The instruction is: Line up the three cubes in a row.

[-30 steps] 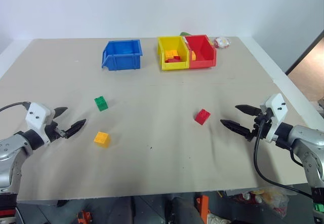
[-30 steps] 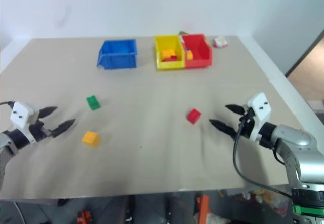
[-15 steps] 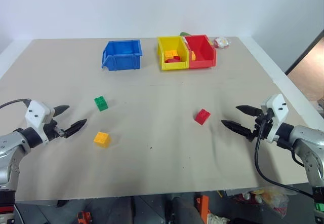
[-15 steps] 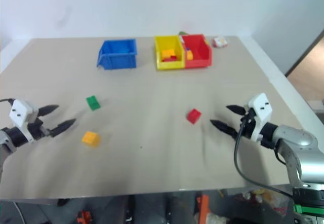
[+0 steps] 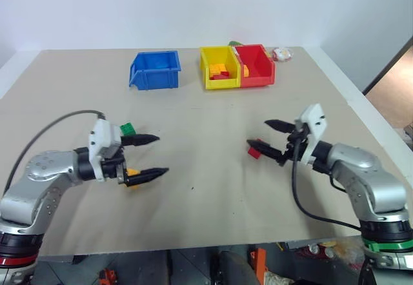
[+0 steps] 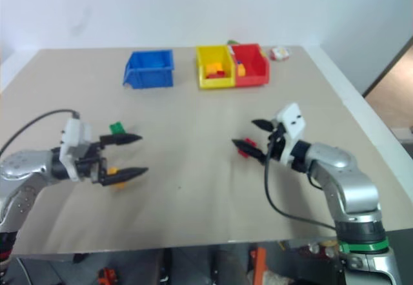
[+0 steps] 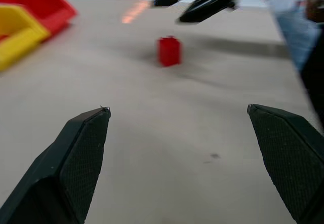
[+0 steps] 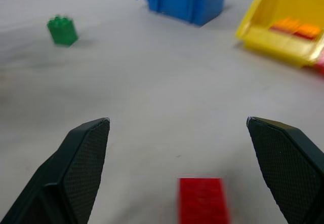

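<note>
The three cubes lie apart on the beige tabletop (image 5: pixel 206 220). The small red studded plastic cube (image 5: pixel 253 151) sits well in front of the red plastic bin (image 5: pixel 257 66), just before the right claw (image 5: pixel 263 135), whose two black fingers stand wide with nothing between them (the wrist view shows the cube lying low between the spread tips, not touched). The green studded plastic cube (image 5: pixel 128 128) lies in front of the blue plastic bin (image 5: pixel 155 69), just behind the upper finger of the left claw (image 5: pixel 154 155), which is also spread wide and empty. The yellow-orange studded plastic cube (image 5: pixel 132 171) sits nearer than the green one, mostly hidden beside that claw's lower finger; contact cannot be told.
</note>
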